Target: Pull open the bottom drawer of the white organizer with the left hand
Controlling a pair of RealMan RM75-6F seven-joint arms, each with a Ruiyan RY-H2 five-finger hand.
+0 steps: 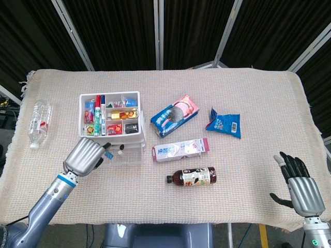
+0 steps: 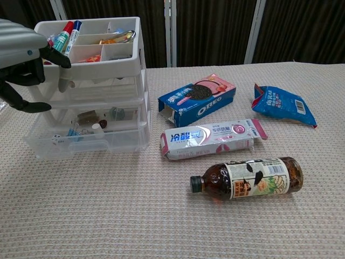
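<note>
The white organizer (image 1: 109, 121) (image 2: 89, 70) stands at the left of the table, its top tray full of markers and small items. Its clear bottom drawer (image 1: 118, 155) (image 2: 89, 139) juts out a little in front of the tiers above and holds clips and small bits. My left hand (image 1: 85, 155) (image 2: 24, 59) hovers at the organizer's front left corner, level with the upper tiers. Its fingers are bent, spread from the thumb, and hold nothing. My right hand (image 1: 300, 188) lies open near the table's front right edge, seen only in the head view.
An Oreo box (image 2: 197, 99), a toothpaste box (image 2: 213, 139) and a lying tea bottle (image 2: 248, 178) sit right of the organizer. A blue snack bag (image 2: 283, 105) lies further right. A clear water bottle (image 1: 39, 123) lies at the far left.
</note>
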